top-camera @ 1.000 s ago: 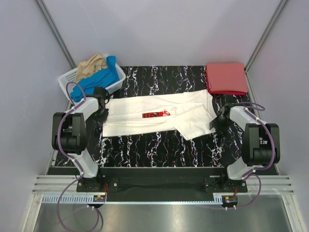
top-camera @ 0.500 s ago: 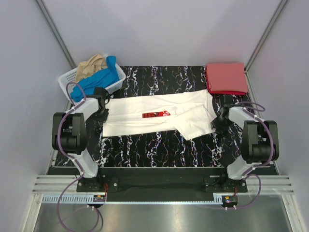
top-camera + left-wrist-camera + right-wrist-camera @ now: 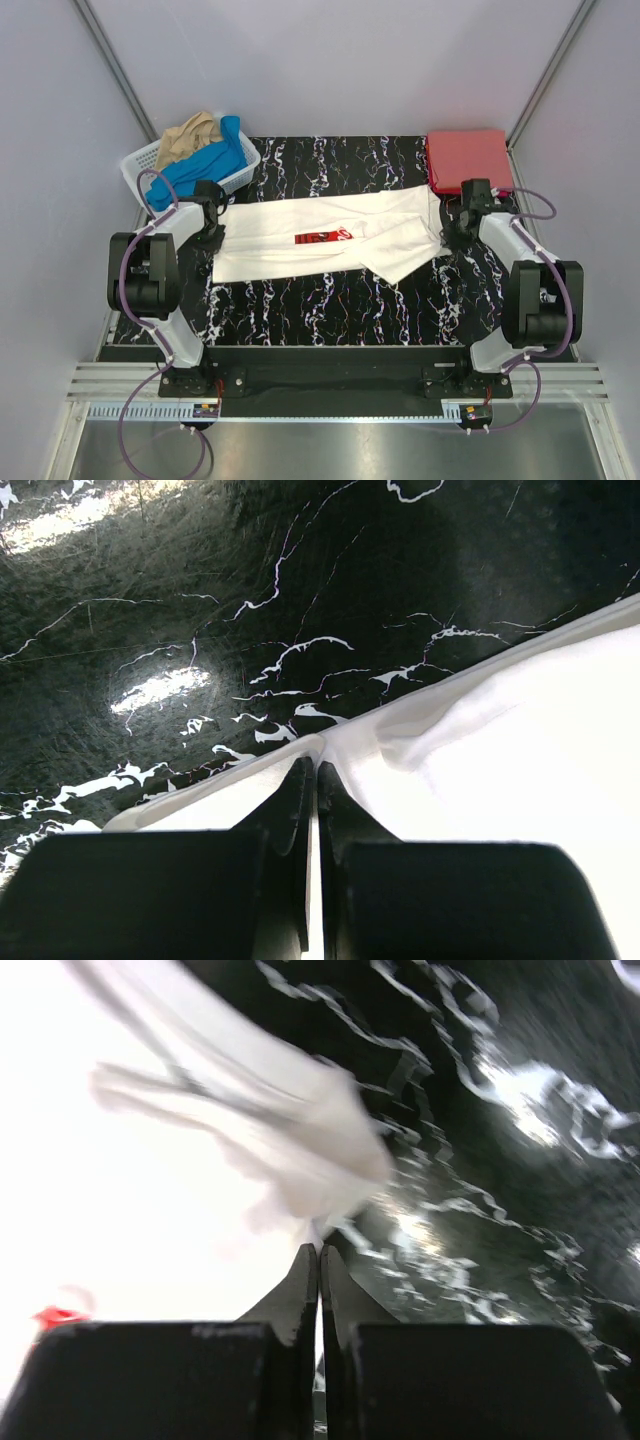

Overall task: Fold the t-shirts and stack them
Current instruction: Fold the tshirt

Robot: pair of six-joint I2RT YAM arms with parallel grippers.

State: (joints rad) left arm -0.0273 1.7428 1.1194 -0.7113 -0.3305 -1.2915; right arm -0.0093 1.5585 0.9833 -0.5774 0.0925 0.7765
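- Across the middle of the overhead frame, the white shirt [image 3: 280, 255] lay flat on the table [image 3: 330, 305] as a long band running left to right. One flap splayed out askew toward the lower right.
- At the band's left end, the left pincer [image 3: 311, 772] had its jaws pressed together on a thin fold of the hem, which rose into a small ridge at the tips.
- At the right end, the right pincer [image 3: 318, 1252] was also closed, with a raised corner of white cloth at its tips. That view was blurred, so how deep the bite went could not be told.
- The step in hand looked like a crosswise fold. It would go best with both ends raised to the same height, the cloth between them taut, and the loose flap squared before one end is laid over the other.
- The right end sat near the folded red shirt [image 3: 468, 162] at the upper right, so the lift should stay clear of it.
- A blue shirt [image 3: 205, 168] and a tan shirt [image 3: 190, 135] waited in the basket [image 3: 140, 160] at the upper left.
- The red print [image 3: 325, 237] carried pale marks too small to read. No other writing or brand showed.
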